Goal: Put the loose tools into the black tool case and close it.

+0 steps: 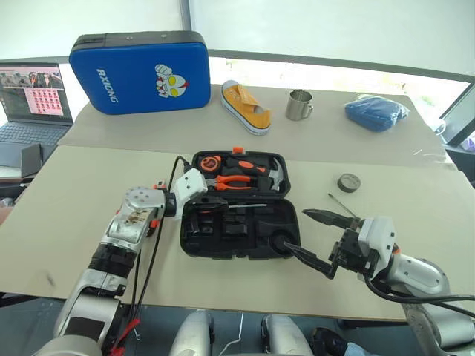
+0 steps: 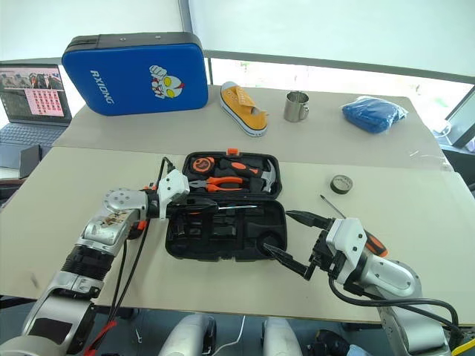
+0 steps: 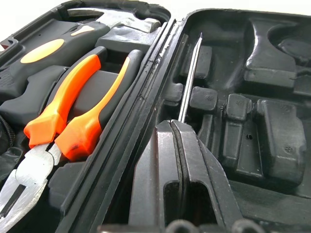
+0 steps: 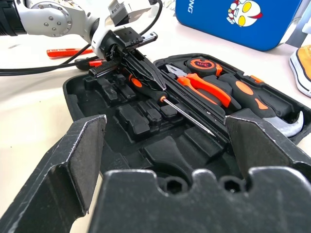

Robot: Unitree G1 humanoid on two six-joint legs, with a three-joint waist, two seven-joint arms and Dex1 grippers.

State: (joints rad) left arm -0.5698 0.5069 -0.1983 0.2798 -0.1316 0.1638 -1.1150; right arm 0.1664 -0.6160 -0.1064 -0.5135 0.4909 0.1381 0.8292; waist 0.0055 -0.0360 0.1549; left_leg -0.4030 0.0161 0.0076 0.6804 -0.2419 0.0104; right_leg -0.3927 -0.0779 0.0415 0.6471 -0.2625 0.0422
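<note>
The black tool case (image 1: 294, 222) lies open in the middle of the table. My left gripper (image 3: 171, 124) is shut on the handle of a long orange-and-black screwdriver (image 4: 146, 85). It holds the screwdriver low over the near half of the case by the hinge, with the thin shaft (image 1: 249, 206) pointing right. My right gripper (image 1: 295, 230) stands open at the case's right front corner with nothing between its fingers. A second screwdriver (image 2: 373, 241) lies on the table beside the right arm. The small dark tape roll (image 1: 349, 182) sits to the right of the case. Orange-handled tools (image 4: 68, 51) lie on the table beyond the left arm.
Pliers (image 1: 234, 180), a hammer (image 1: 269, 175) and a tape measure (image 1: 210, 162) sit in the far half of the case. At the back stand a blue padded case (image 1: 141, 70), a yellow shoe (image 1: 245, 107), a metal mug (image 1: 299, 105) and a blue cloth (image 1: 376, 113). A laptop (image 1: 33, 100) is at far left.
</note>
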